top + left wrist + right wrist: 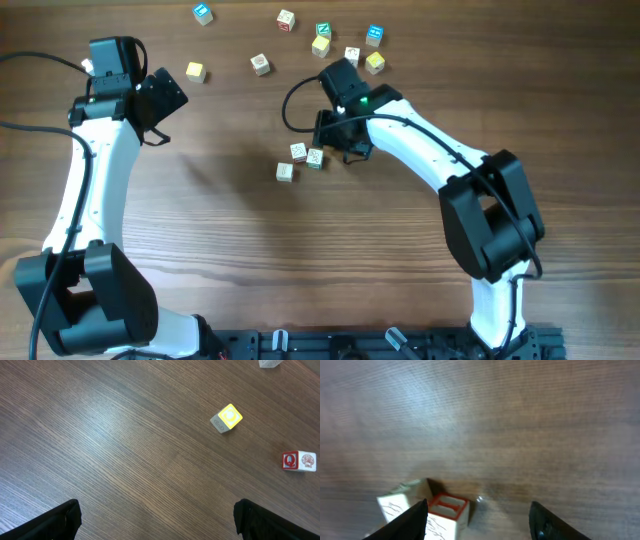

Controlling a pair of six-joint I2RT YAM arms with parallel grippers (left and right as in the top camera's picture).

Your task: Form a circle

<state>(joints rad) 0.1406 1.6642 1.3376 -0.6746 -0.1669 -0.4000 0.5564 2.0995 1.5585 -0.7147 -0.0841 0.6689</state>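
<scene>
Overhead: the circle (300, 160) was only begun, just up from the middle of the table (200, 240). Three small pale cubes sat close together in a bent line, not a closed ring. Whether another lay hidden under the arm at their 3 o'clock, I could not tell.

The right gripper (479, 524) hung low at the cluster's 3 o'clock edge with its claw parted and clamping nothing. A red-topped cube (447, 507) stood just inside its left finger, with a pale neighbour (402, 502) touching that cube at 9 o'clock. The other finger stood well clear.

The left gripper (157, 522) was spread wide and empty over bare wood at 10 o'clock from the cluster. A yellow cube (227, 417) and a red Q cube (298, 460) lay ahead of it, untouched.

Judged under way but short. The gap on the 5 o'clock side still wanted filling, likely from the strays at 12 o'clock, such as the green-faced cube (323, 31) or the red-faced cube (286, 19).
</scene>
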